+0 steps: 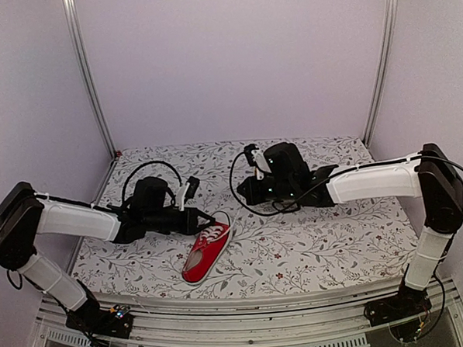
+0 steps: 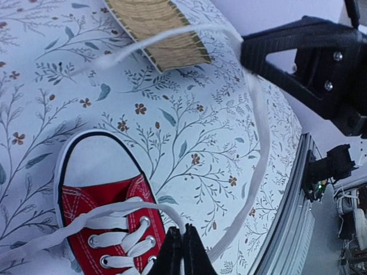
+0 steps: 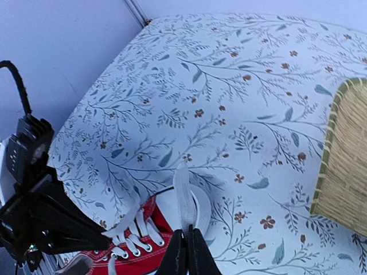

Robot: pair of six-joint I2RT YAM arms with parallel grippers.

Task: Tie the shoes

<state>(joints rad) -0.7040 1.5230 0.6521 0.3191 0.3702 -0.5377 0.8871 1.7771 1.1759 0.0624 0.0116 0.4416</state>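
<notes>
The red sneaker [image 1: 207,251] lies on the flowered desk [image 1: 320,239] near its front edge, left of centre, toe cap pointing away from the arm bases, and its white laces [image 2: 117,209] look not yet knotted. The left end effector [image 2: 183,249] has its fingers pressed together on a strand that arcs up from the top eyelets. The right end effector [image 3: 187,252] is likewise clamped on a flat strand rising just above the toe cap. So I judge the step in hand to be the start of the tie, with one strand in each grip and nothing crossed so far. The next move probably calls for carrying one strand over the other while keeping both taut, without dragging the light shoe across the desk. A long blurred run of lace sweeps across the left wrist view and over the yellow woven basket [image 2: 157,28], and I cannot trace which grip it leads to. The sneaker's heel is cut off in both wrist views. From above the laces are too thin to follow, the basket cannot be made out there, but both arms' fingertips can be seen
</notes>
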